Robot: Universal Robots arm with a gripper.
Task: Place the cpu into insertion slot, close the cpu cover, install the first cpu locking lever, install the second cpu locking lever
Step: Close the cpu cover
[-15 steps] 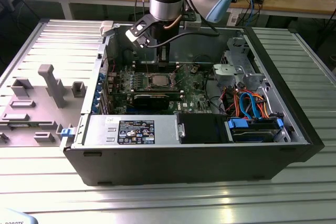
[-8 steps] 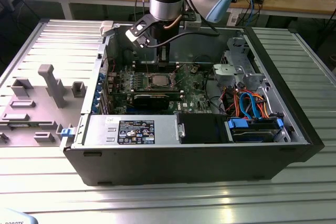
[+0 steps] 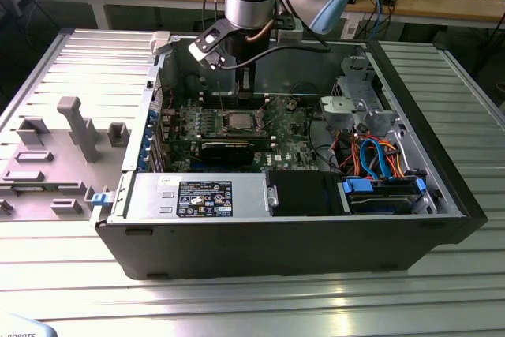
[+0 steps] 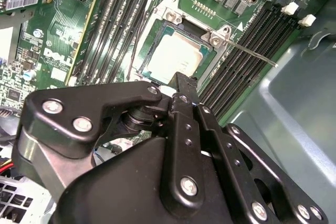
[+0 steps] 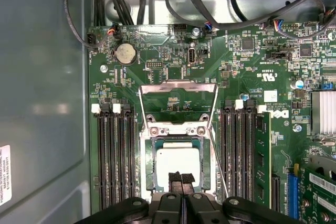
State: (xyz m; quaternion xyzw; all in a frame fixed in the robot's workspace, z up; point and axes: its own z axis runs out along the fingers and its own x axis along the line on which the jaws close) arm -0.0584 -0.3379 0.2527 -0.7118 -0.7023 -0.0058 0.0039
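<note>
One chip [image 5: 178, 166] sits flat in the slot [image 5: 149, 167] | cover [image 5: 178, 86] swung back off it, leaving the slot open for seating | your fingers [image 5: 175, 178] are pressed together, gripping nothing, just above the chip's edge | one thin lever [image 4: 252, 53] stands unlatched beside the slot.

A ribbed silver metal table [image 3: 260, 297] carries an open black computer case [image 3: 316, 242] lying on its side, and a flat grey tray [image 3: 47, 163] with upright grey blocks lies just beside the case, on the exterior view's left.
</note>
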